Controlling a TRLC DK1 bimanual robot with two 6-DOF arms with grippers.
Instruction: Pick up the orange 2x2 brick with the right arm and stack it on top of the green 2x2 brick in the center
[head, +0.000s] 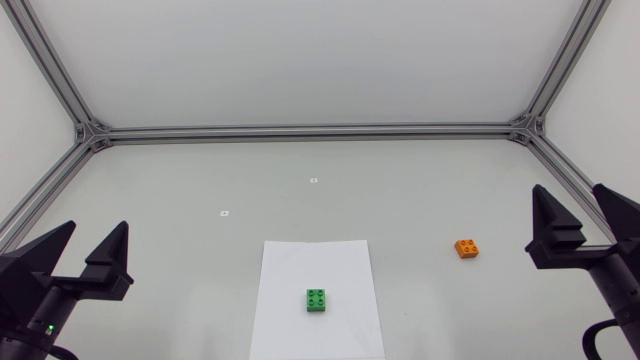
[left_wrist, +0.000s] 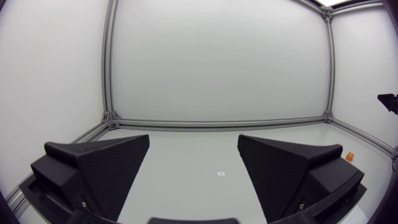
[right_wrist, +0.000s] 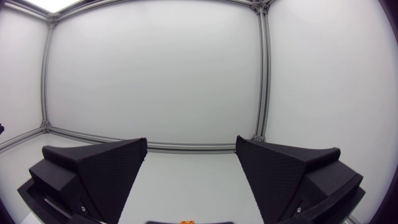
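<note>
The orange 2x2 brick (head: 466, 248) lies on the table right of centre, off the paper. On a white sheet of paper (head: 290, 270) near the front middle sits the green 2x2 brick (head: 317, 300). My right gripper (head: 578, 213) stands open at the right edge, to the right of the orange brick and apart from it. At the left edge my left gripper (head: 90, 243) is open and holds nothing. The left wrist view shows the orange brick (left_wrist: 350, 155) small, far beyond its right finger. A sliver of orange brick (right_wrist: 185, 221) peeks out at the bottom edge of the right wrist view.
Two small white markers (head: 224, 213) (head: 313, 180) lie on the table behind the paper. An aluminium frame (head: 300, 131) runs along the back edge and both sides, with white walls behind it.
</note>
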